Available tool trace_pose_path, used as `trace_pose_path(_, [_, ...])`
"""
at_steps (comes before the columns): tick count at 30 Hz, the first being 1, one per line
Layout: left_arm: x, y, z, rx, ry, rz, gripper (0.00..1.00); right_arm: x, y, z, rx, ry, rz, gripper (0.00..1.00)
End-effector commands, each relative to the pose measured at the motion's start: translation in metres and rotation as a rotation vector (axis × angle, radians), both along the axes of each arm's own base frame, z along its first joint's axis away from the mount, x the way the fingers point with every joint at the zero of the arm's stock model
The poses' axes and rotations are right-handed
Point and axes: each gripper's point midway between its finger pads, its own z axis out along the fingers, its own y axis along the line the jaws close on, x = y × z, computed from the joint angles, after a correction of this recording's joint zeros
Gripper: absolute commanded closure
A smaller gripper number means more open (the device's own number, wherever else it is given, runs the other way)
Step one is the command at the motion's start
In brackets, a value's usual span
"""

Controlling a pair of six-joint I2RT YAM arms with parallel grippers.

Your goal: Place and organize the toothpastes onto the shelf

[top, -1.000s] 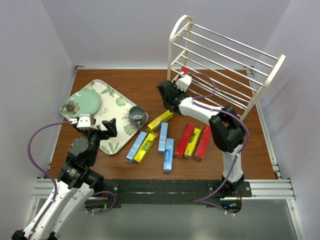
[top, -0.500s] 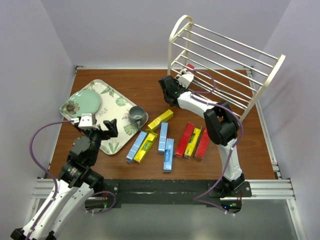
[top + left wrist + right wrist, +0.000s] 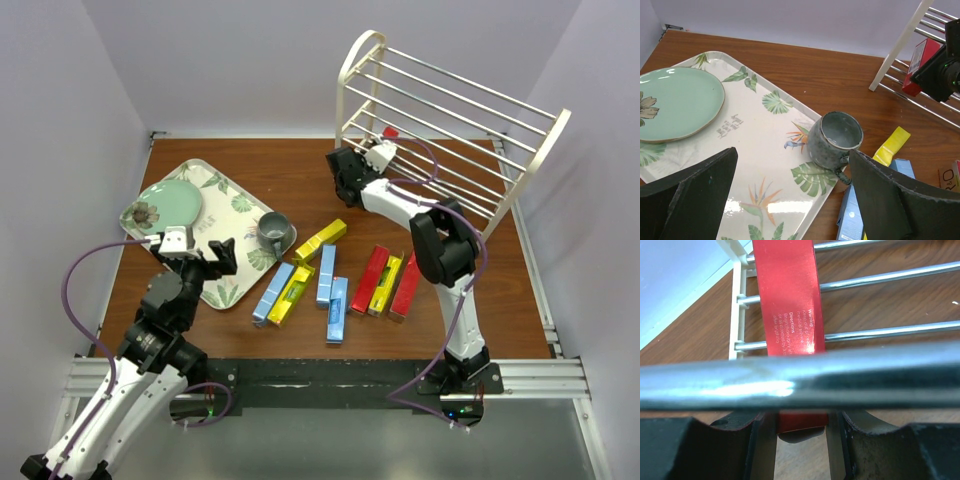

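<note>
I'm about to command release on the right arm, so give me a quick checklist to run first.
1. Right gripper shut on the red box: ok.
2. Red box lying across the shelf rods, not poking down between them: ok.
3. Box weight fully resting on the rods: cannot tell.
4. Left gripper open, over the tray, away from the shelf: ok.
5. Other toothpastes shelved: not ok, eight lie on the table.
</note>
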Motion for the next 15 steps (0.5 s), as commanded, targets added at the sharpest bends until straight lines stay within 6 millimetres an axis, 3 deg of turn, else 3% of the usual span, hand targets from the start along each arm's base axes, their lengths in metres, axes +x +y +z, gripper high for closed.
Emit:
trace_pose_path(1, [0.001,-0.001,0.008,0.004,-0.023,-0.002,0.01,0.019,0.001,0.02,0.045,-0.092,-0.044,0.63])
trace_pose_path(7, [0.001,-0.001,0.008,0.003,-0.025,-0.002,0.01,0.022,0.002,0.008,0.059,-0.072,-0.033,0.59])
trace_pose_path(15, [0.0,-0.001,0.01,-0.001,-0.032,-0.004,0.02,0.022,0.004,0.015,0.077,-0.089,-0.022,0.42])
